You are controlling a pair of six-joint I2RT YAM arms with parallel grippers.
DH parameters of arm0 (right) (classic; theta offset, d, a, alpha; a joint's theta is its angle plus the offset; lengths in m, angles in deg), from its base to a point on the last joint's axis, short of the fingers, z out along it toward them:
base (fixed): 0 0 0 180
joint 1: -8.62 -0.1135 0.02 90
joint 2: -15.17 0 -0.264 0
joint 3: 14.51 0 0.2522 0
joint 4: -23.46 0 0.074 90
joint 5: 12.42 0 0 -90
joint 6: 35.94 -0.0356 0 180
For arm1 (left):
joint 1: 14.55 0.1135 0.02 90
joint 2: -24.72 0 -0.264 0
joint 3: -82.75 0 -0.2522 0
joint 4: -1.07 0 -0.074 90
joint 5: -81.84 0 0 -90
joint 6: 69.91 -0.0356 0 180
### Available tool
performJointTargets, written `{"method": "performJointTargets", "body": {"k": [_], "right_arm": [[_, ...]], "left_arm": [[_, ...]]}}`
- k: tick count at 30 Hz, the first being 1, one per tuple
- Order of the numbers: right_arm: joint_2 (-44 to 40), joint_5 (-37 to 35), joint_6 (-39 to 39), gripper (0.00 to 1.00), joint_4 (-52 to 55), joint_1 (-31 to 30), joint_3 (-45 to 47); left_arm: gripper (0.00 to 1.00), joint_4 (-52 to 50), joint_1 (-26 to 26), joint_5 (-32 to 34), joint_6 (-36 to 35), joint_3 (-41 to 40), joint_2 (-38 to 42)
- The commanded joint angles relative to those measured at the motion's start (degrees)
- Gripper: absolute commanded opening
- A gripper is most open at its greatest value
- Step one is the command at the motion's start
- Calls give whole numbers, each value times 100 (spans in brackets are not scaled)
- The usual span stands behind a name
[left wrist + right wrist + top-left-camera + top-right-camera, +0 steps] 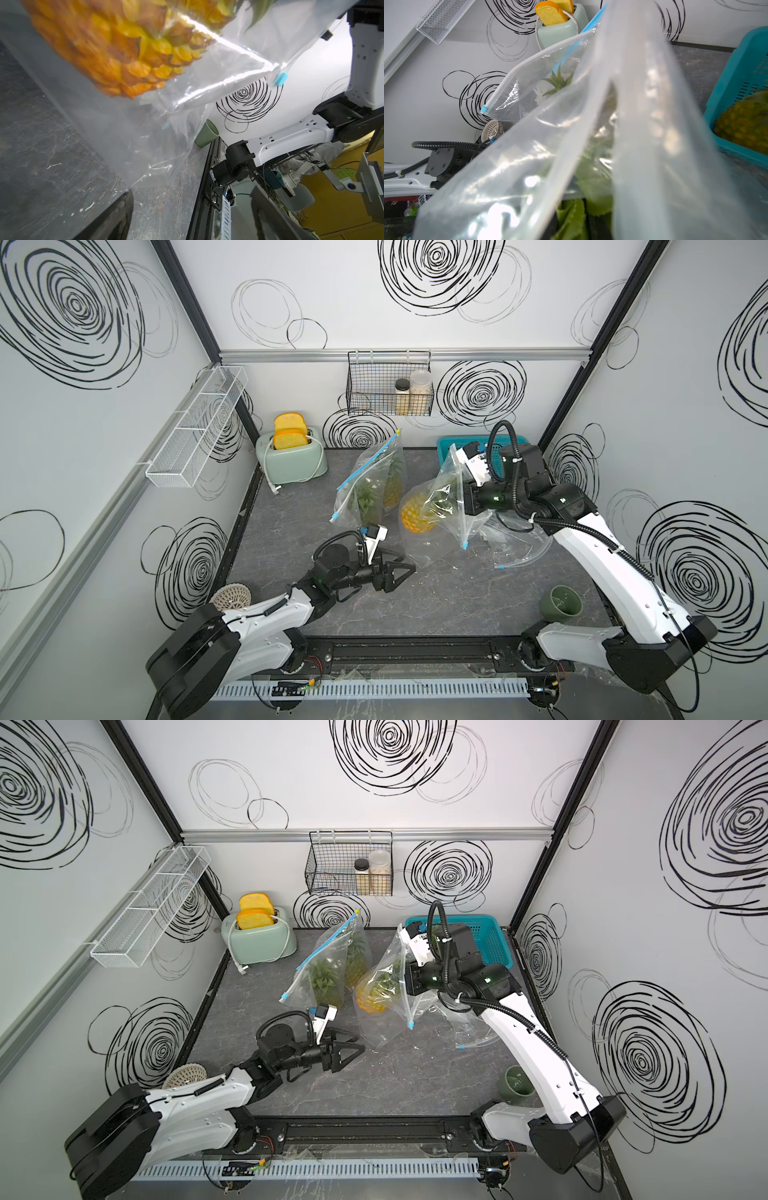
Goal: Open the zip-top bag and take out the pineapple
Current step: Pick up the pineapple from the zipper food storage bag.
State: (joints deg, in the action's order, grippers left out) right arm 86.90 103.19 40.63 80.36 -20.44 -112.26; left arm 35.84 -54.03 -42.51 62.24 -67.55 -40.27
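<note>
Dark desk (449, 601), bare through the middle and front. Above it, zip-top bag (446, 489) lifted by its top from the right gripper (467, 493), lower corner trailing down to the desk or just over it. Right fingers hidden behind film in every view; judged clamped on the bag's top edge, going by the hang alone. Inside that bag, low, the pineapple (415, 516), crown toward the right gripper, off the desk. Low and just beside the trailing corner, left gripper (406, 565), fingers (116, 218) wide apart, holding nothing. At the bottom end of the zip, blue slider (464, 546); mouth open or sealed, cannot tell.

Likely trouble: film sliding out of the right fingers under the fruit's weight, dropping bag and fruit onto the desk. Sway in the bag, hence a left grab pinching film only. Snagging on the empty bags (513, 539) under the right arm. Tipping of the second bag (370, 489) close behind.

Room: widest from the left gripper toward the black front rail (395, 649). Back row tight with toaster (291, 456) and teal basket (446, 445). Near the right front edge, green cup (561, 605), well apart from the bag.
</note>
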Motion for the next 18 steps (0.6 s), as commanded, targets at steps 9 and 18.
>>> {"method": "performJointTargets", "body": {"k": [9, 18], "right_arm": [[-178, 533, 3, 0, -254, -28, -422], [-115, 513, 21, 0, -151, -115, -741]], "left_arm": [[92, 1525, 44, 532, 517, 239, -561], [92, 905, 221, 742, 140, 258, -514]]}}
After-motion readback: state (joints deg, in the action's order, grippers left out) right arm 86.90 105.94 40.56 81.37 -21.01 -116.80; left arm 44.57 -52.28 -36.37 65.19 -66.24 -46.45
